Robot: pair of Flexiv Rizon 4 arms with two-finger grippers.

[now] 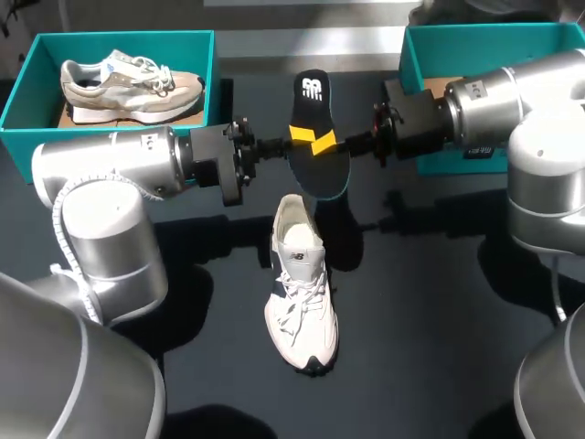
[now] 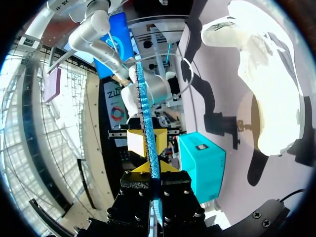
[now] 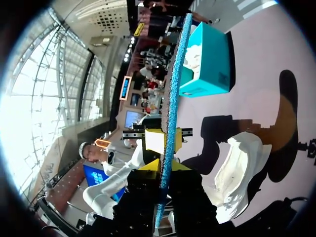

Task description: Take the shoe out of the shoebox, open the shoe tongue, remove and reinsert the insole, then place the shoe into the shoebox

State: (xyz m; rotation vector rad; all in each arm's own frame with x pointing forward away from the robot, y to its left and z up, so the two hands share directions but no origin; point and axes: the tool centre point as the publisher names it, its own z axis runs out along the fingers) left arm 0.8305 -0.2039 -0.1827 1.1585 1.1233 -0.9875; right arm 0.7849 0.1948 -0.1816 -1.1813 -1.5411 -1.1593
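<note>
A black insole with a teal edge hangs in the air above the table's far middle. My left gripper is shut on it from one side and my right gripper from the other, their yellow tips meeting on it. In the left wrist view the insole runs edge-on between the closed fingers of the left gripper. The right wrist view shows the insole the same way in the right gripper. A white shoe lies on the table below, its heel towards the insole.
A teal shoebox at the far left holds a beige shoe. Another teal shoebox stands at the far right, partly behind my right arm. Both arms stretch across the table's far half.
</note>
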